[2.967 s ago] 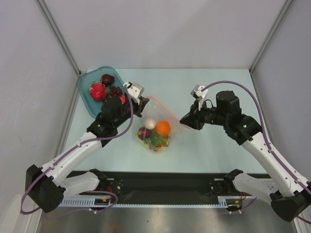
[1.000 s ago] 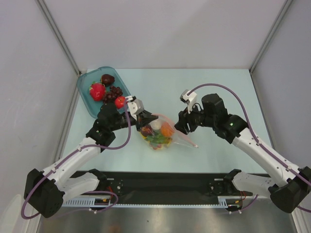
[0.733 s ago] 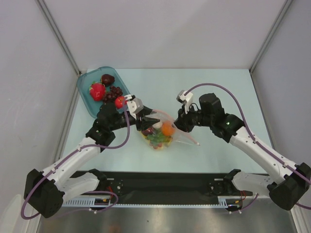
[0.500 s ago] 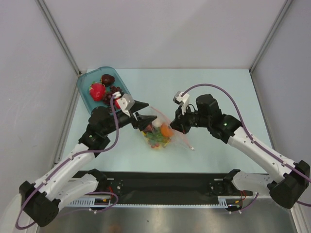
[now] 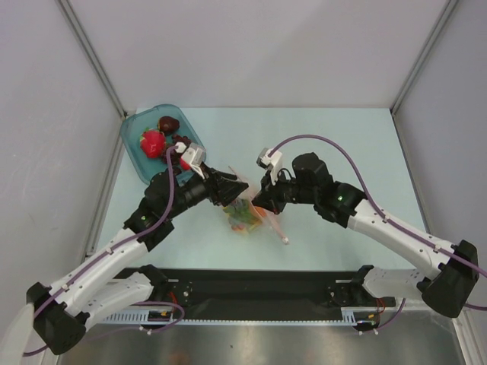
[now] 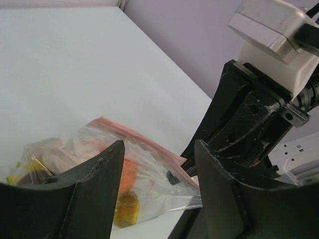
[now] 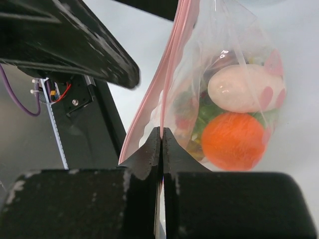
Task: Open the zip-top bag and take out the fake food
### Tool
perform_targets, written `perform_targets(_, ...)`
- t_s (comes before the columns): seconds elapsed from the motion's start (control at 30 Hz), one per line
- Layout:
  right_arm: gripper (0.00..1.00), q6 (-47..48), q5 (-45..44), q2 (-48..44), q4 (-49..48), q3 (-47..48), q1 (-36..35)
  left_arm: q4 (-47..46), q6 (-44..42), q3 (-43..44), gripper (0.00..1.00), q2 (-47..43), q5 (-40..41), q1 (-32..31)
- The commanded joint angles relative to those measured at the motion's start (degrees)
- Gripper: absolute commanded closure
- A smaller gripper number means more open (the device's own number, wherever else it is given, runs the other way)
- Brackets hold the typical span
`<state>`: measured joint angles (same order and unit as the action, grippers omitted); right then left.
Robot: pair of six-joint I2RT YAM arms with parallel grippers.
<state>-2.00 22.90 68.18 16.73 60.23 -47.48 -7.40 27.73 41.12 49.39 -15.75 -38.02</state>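
Observation:
The zip-top bag hangs crumpled at the table's middle, between both arms. My right gripper is shut on its pinkish zip strip, and the bag dangles beyond the right gripper. Inside shows the fake food: an orange, a white oval piece, and green and yellow bits. My left gripper stands open at the bag's left side. In the left wrist view the bag lies just past the left gripper, with nothing pinched.
A teal tray at the back left holds a red strawberry, dark grapes and a dark fruit. The left arm's wrist sits close to its near edge. Grey walls close the table on three sides.
The left gripper let go of the bag's edge and opened. The right gripper closed on the zip strip and moved left with it, and the bag bunched up and shifted left.

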Motion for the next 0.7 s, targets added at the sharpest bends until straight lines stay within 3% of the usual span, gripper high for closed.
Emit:
perform_targets(0.0, 1.0, -1.0, -1.8, 0.2, -3.7, 2.6, -0.9, -1.3, 5.7, -0.1, 0.37, 1.0, -2.4, -0.9)
perform_targets(0.4, 1.0, -1.0, -3.8, 0.4, -3.6, 3.1, -0.9, -1.1, 7.8, -1.9, 0.31, 0.7, -4.9, -1.9)
perform_targets(0.53, 1.0, -1.0, -4.2, 0.3, -3.5, 3.3, -0.9, -2.2, 7.9, -2.6, 0.44, 1.8, -5.9, -1.9)
perform_targets(0.63, 1.0, -0.7, -4.2, 0.2, -3.3, 3.6, -0.9, -3.7, 8.5, -3.2, 0.44, 2.7, -6.4, -1.9)
perform_targets(0.67, 1.0, -0.6, -4.0, -0.1, -3.2, 3.5, -0.9, -3.9, 8.5, -3.2, 0.49, 3.1, -6.5, -1.9)
